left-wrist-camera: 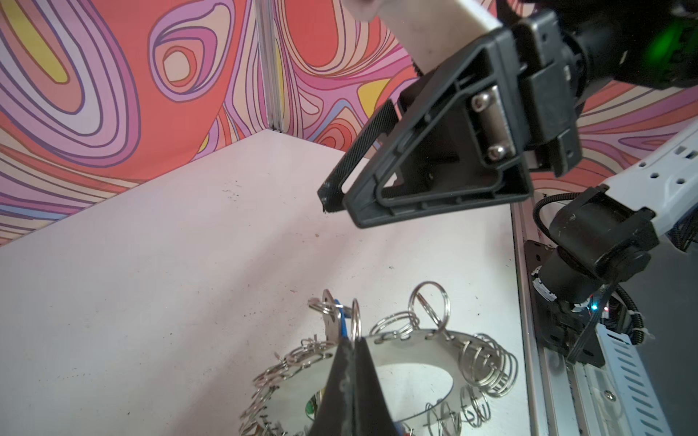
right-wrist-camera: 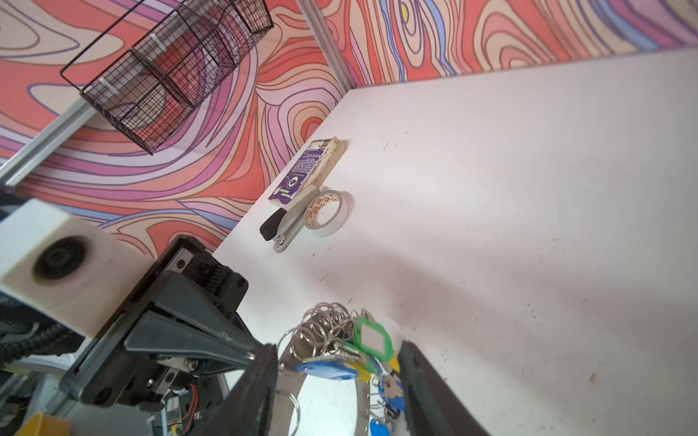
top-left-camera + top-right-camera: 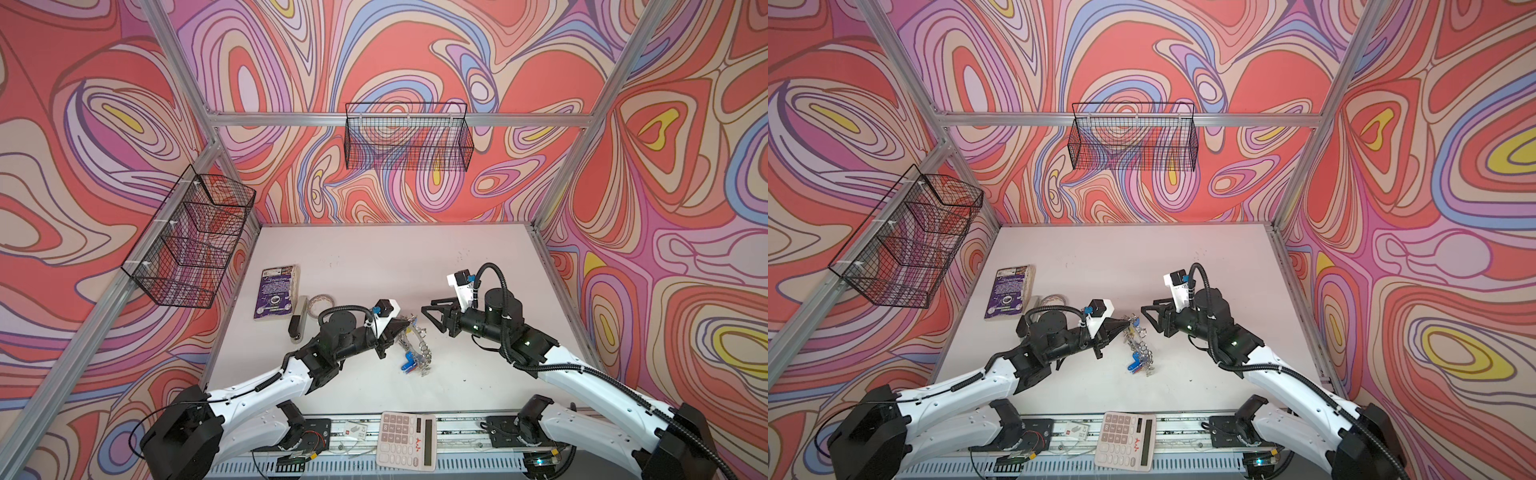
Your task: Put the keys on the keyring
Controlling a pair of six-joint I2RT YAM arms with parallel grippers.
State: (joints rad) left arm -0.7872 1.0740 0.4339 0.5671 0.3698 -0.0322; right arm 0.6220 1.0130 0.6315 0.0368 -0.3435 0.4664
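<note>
Keyring [image 3: 415,344]: large flat grey disc with a wide round hole, its rim hung with many small split rings. It is near the middle of the table [image 3: 374,257], between the two arms.
Attitude: hangs steeply on edge. The upper rim is raised in the left tool, and the lower rim hangs clear above the table.
Long axis: in both top views the disc shows edge-on, as a line from the left tool's tip toward the near table edge, leaning slightly right.
Facing: the flat faces turn toward the arms. The hole opens toward the right tool, as the right wrist view shows.
Keys [image 2: 332,370]: blue, green and yellow tags hang bunched at the rim. No loose key shows on the table.
Left tool [image 1: 350,345]: jaws fully together at the keyring's upper rim, beside an upright split ring. Whether the pads pinch the disc or that ring, cannot tell.
Right tool [image 3: 430,320]: jaws standing apart with nothing in them. It is level with the raised rim, near it but not touching.
Step in hand: judged late in the task, with the keyring held up for threading and the right tool free.
Next move: judged to call for a steady left hold. The right tool moves in to the keyring's raised rim and closes there.
Nearby: book [image 3: 276,293], stapler [image 3: 298,320] and tape roll [image 3: 322,302], well apart at the table's left.
</note>
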